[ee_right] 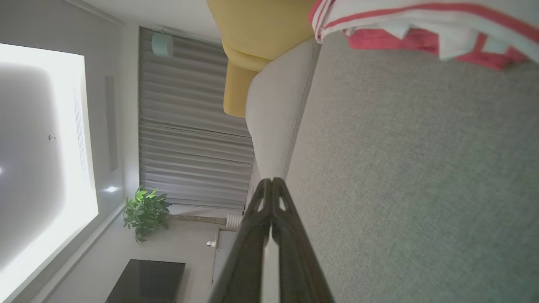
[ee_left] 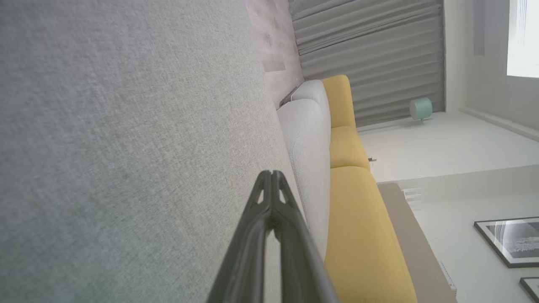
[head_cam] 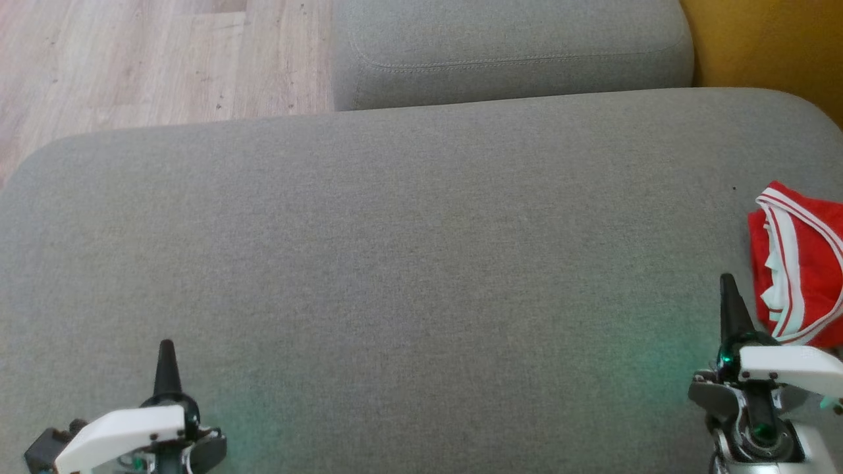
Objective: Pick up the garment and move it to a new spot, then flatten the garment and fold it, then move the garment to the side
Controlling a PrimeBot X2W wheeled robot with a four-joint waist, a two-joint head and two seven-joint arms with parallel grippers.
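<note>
Garment (head_cam: pixel 800 263) bunched at the cushion's (head_cam: pixel 421 263) right edge
Red, white-striped; left gripper (head_cam: pixel 166 350) and right gripper (head_cam: pixel 727 284) closed, empty.

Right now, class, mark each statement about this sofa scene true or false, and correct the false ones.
1. The red garment lies near the right edge of the grey cushion. True.
2. The right fingers grip the garment. False: they are shut on nothing and stand apart from it.
3. The left fingers are closed together. True.
4. The garment is spread flat across the cushion's middle. False: it sits bunched up at the side.
</note>
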